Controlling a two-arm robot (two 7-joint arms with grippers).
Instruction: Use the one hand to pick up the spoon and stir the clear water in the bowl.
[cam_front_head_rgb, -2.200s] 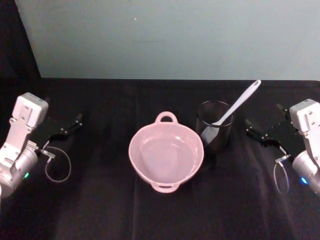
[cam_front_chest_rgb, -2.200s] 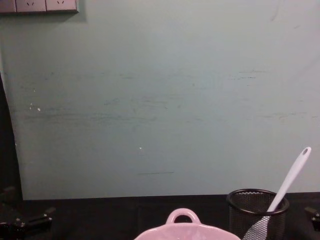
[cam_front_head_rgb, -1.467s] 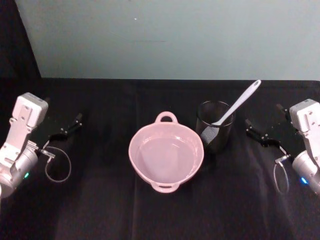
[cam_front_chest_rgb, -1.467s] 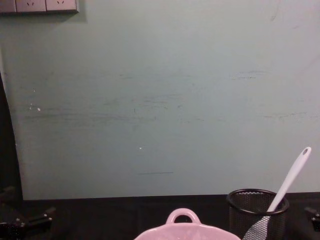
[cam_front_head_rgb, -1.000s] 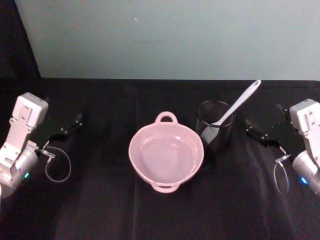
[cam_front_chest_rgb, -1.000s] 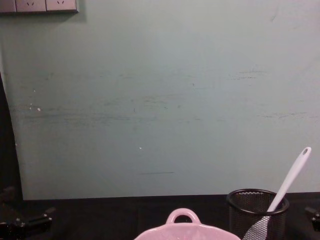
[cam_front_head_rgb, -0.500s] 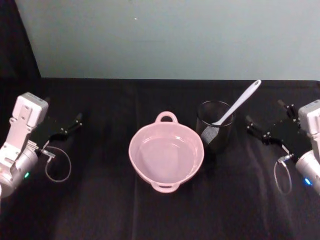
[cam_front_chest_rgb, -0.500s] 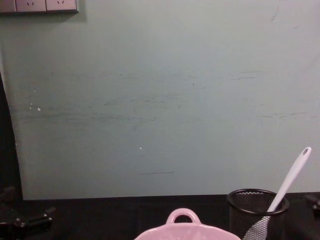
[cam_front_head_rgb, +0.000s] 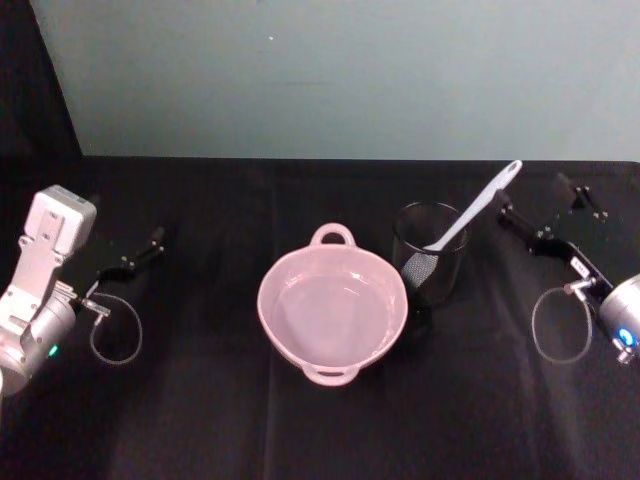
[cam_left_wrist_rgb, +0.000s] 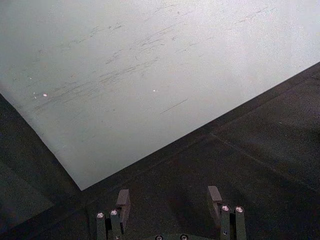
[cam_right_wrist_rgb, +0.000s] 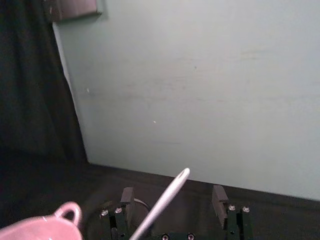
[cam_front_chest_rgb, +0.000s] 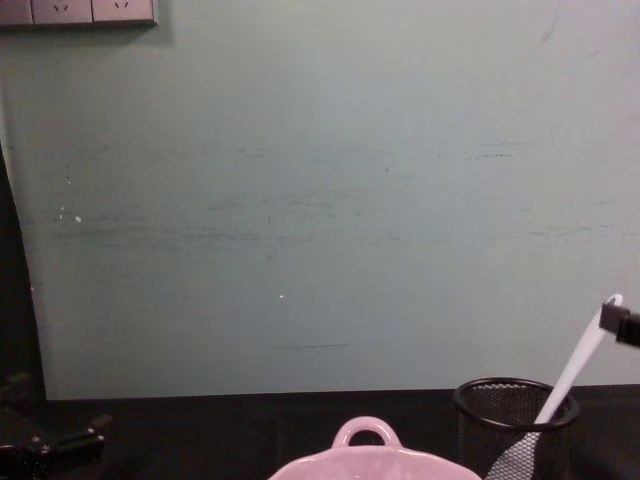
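Right gripper swung up off its rest, jaws wide, now just beside the handle tip of the spoon, propped in the mesh cup right of the bowl. Pickup underway (left gripper parked far left, spread open). Clear air above; cup rim close below.

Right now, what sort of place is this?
Likely a lab test bench, not a kitchen: black-draped table, bare pale wall with sockets, and just a bowl, mesh cup and spoon staged, right gripper open near the spoon.
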